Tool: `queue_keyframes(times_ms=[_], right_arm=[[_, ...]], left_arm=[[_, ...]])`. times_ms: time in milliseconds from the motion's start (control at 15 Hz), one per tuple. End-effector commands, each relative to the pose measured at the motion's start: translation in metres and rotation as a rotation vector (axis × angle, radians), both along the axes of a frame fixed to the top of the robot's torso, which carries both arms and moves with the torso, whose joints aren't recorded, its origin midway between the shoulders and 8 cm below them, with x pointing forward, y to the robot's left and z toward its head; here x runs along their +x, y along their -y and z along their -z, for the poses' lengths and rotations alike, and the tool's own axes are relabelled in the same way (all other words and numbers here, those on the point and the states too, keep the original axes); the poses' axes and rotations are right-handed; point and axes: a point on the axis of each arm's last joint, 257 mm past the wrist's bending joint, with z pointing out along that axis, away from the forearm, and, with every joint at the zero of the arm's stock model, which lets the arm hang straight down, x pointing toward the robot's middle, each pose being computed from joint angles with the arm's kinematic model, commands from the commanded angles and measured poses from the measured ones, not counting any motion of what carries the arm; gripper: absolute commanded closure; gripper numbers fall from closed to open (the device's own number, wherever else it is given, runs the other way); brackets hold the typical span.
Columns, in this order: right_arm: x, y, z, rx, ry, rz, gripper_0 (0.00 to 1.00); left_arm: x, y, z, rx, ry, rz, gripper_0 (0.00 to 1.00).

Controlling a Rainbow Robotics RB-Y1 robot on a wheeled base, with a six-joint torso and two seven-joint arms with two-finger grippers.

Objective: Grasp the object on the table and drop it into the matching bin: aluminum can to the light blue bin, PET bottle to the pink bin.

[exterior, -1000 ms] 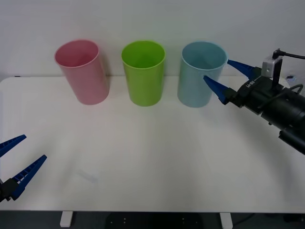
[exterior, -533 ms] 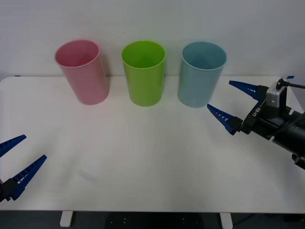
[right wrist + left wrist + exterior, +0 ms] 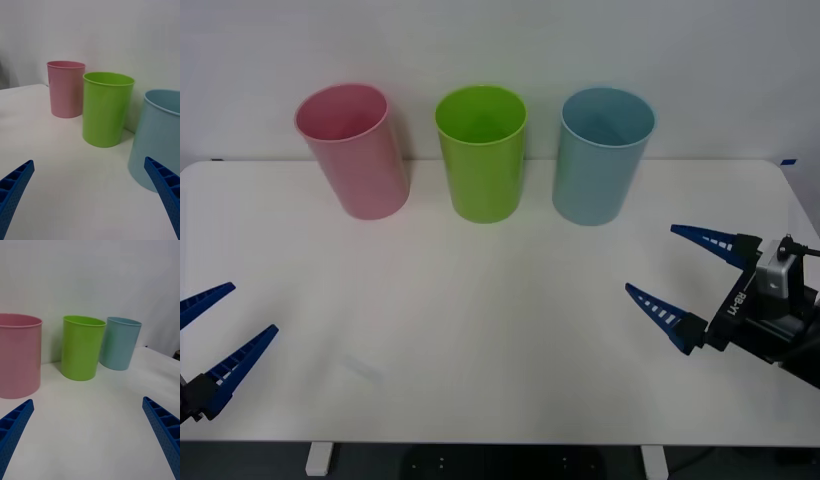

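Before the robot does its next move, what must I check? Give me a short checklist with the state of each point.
1. Right hand open: ok, fingers spread wide, holding nothing.
2. Right hand away from the light blue bin: ok, it is over the table near the right edge.
3. Left hand open and parked at the left edge: ok.
4. Pink bin, lime green bin and light blue bin upright: ok.
5. Aluminum can inside the light blue bin: cannot tell, its bottom is hidden.

Beyond the right pincer's spread fingers stand 3 bins: pink bin, lime green bin, light blue bin.
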Motion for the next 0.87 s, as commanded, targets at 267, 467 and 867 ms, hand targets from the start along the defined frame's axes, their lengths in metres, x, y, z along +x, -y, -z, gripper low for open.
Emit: queue_keyframes(times_ms=[267,467,867], right_arm=[[-0.037,0.008,0.021,-0.039,-0.042,-0.044,0.00],[-0.047,0.011,0.025,-0.045,-0.059,-0.066,0.00],[-0.052,0.011,0.029,-0.047,-0.074,-0.070,0.00]], left_arm=[[0.000,0.000,0.000,0.000,0.000,0.000,0.00],[0.000,0.000,0.000,0.000,0.000,0.000,0.00],[0.000,0.000,0.000,0.000,0.000,0.000,0.00]])
